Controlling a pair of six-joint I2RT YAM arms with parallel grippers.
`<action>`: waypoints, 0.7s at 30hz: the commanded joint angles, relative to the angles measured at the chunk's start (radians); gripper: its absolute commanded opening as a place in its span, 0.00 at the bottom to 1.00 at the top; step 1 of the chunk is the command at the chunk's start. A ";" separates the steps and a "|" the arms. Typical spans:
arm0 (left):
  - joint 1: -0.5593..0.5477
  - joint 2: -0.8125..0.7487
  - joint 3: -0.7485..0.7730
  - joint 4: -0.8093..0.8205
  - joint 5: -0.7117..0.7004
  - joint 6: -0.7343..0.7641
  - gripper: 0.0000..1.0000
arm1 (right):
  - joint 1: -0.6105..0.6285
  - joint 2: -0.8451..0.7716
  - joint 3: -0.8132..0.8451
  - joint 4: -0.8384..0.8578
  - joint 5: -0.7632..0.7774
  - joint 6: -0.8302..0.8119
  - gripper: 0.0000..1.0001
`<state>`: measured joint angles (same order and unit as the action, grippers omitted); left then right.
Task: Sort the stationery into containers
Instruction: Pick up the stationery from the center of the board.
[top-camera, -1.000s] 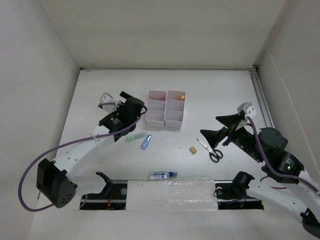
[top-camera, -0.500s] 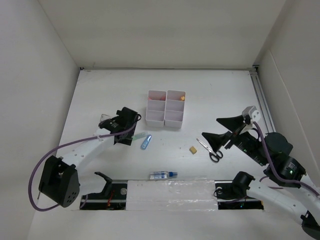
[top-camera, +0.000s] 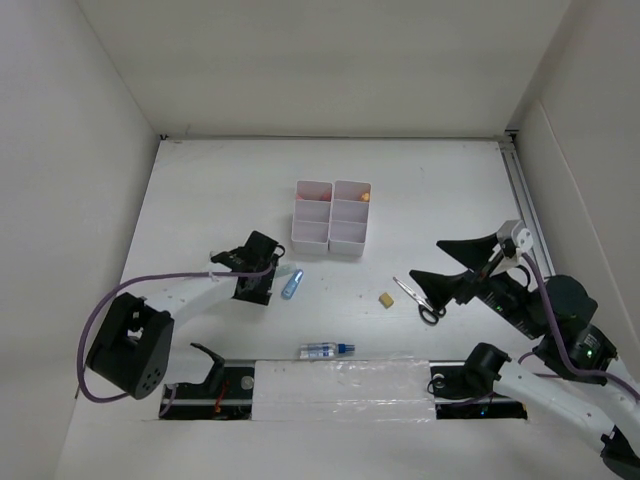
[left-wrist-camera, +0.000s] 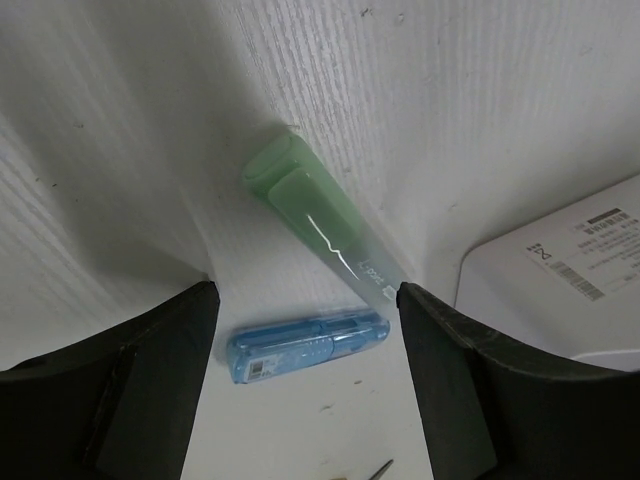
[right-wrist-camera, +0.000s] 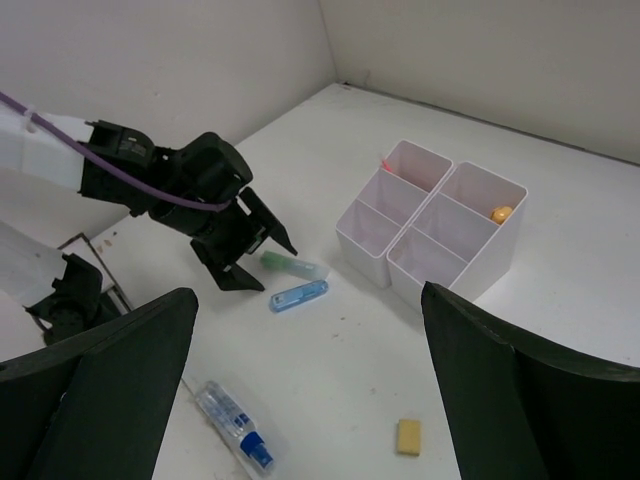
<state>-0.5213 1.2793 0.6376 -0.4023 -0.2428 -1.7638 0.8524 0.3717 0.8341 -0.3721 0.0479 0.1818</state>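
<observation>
Hovering open, the left jaws flank the light green marker (left-wrist-camera: 318, 222), lying slanted between them, small blue tube (left-wrist-camera: 305, 345) alongside.

The left arm (top-camera: 185, 293) and right arm (top-camera: 540, 380) are white link shells joined by rounded black motor housings (top-camera: 125, 355). A thin purple cable (top-camera: 130, 288) loops loosely along each. The left hand (top-camera: 268, 280) and right hand (top-camera: 425, 262) are black, with broad wedge-shaped fingers (right-wrist-camera: 100, 400); a small white block (top-camera: 515, 233) tops the right wrist.
</observation>
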 joint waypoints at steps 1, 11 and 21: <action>0.003 0.049 -0.006 0.051 0.019 -0.049 0.68 | 0.007 -0.013 -0.003 0.059 -0.016 0.013 1.00; 0.003 0.169 0.028 0.077 0.040 -0.080 0.61 | 0.007 -0.033 -0.003 0.059 -0.025 0.013 1.00; 0.079 0.230 0.071 -0.010 0.094 -0.043 0.38 | 0.007 -0.071 -0.012 0.068 -0.006 0.022 1.00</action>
<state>-0.4805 1.4677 0.7212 -0.3042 -0.1493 -1.8214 0.8524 0.3027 0.8249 -0.3573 0.0372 0.1917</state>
